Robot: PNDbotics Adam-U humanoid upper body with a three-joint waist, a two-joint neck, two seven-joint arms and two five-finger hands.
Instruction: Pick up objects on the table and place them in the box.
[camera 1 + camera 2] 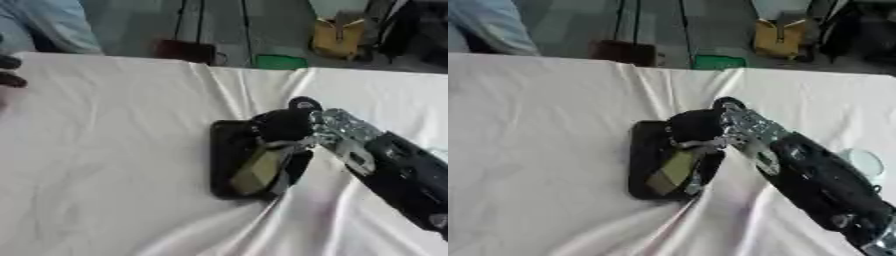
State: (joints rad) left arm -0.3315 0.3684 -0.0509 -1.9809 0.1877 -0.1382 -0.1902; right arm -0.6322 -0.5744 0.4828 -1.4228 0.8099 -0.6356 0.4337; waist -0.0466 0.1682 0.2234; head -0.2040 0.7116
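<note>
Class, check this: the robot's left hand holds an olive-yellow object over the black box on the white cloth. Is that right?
Two things are wrong: it is the right robot hand, whose arm enters from the right in the left eye view. And it does not hold the olive-yellow object over the black box: the hand is open around it.

You have nothing to read here: no letters, numbers, labels or brand marks can be made out anywhere in either view. The olive-yellow object (260, 170) over the black box (229, 155) shows a plain face with no print you can make out. The white cloth on the tabletop (114, 150) is unmarked, and the yellow thing on the floor (337, 36) beyond it is too blurred to show any writing.
</note>
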